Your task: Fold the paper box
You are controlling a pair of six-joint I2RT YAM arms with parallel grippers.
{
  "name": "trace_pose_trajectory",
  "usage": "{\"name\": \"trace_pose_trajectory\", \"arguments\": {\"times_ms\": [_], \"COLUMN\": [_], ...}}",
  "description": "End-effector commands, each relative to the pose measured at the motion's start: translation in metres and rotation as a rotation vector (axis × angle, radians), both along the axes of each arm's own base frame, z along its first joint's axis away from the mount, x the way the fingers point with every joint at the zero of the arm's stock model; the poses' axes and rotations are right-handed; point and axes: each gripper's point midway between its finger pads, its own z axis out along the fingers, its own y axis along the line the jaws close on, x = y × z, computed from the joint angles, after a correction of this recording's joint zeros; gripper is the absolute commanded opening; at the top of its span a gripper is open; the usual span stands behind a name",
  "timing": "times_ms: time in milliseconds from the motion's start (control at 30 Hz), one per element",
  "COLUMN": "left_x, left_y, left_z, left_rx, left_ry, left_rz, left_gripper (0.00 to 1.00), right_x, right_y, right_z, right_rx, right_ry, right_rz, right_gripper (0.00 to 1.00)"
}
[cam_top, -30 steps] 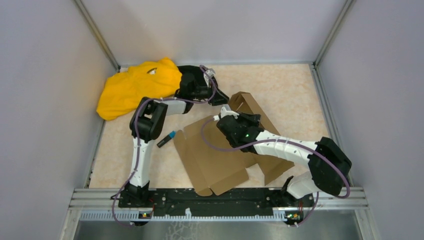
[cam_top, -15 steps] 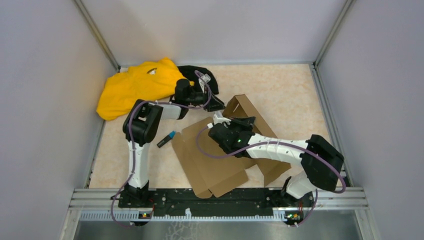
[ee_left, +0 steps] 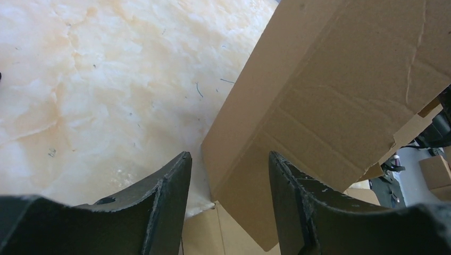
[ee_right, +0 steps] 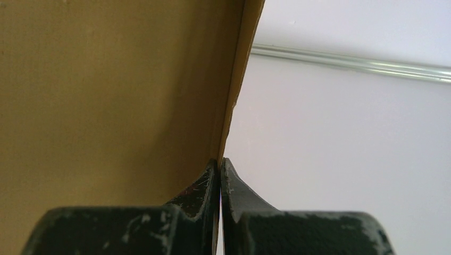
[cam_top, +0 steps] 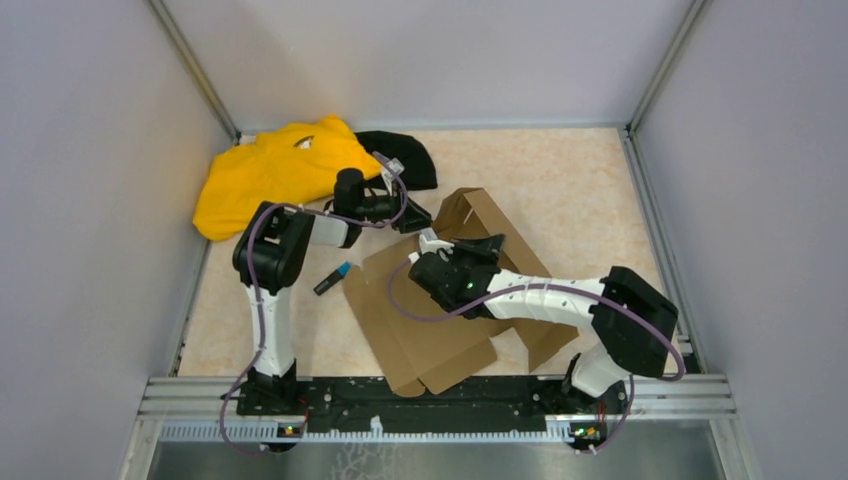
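The paper box (cam_top: 430,325) is a brown die-cut cardboard sheet lying mid-table, with one far panel (cam_top: 478,212) lifted upright. My right gripper (cam_top: 433,242) is shut on the edge of that panel; in the right wrist view the jaws (ee_right: 219,162) pinch the thin cardboard edge (ee_right: 106,95). My left gripper (cam_top: 416,216) is open just left of the raised panel. In the left wrist view its fingers (ee_left: 228,159) are spread, with the panel's corner (ee_left: 330,95) ahead of and between them, not touching.
A yellow cloth (cam_top: 272,172) and a black cloth (cam_top: 408,158) lie at the back left. A small black pen with a blue tip (cam_top: 332,279) lies left of the sheet. Grey walls enclose the table; a metal rail (cam_top: 430,390) runs along the near edge.
The left gripper has drawn back from the black cloth, moving left and nearer, to the raised panel. The right gripper has shifted left with the panel, and the sheet slid slightly left.
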Motion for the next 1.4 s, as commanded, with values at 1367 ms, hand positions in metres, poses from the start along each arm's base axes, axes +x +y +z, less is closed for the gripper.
{"name": "trace_pose_trajectory", "arguments": {"times_ms": [1367], "left_x": [-0.036], "left_y": [0.029], "left_z": [0.021], "left_rx": [-0.174], "left_ry": [-0.124], "left_rz": [-0.060], "left_gripper": [0.76], "right_x": [-0.016], "right_y": [0.050], "right_z": [0.004], "right_rx": [-0.057], "right_ry": [0.026], "right_rz": [0.120], "right_gripper": [0.00]}}
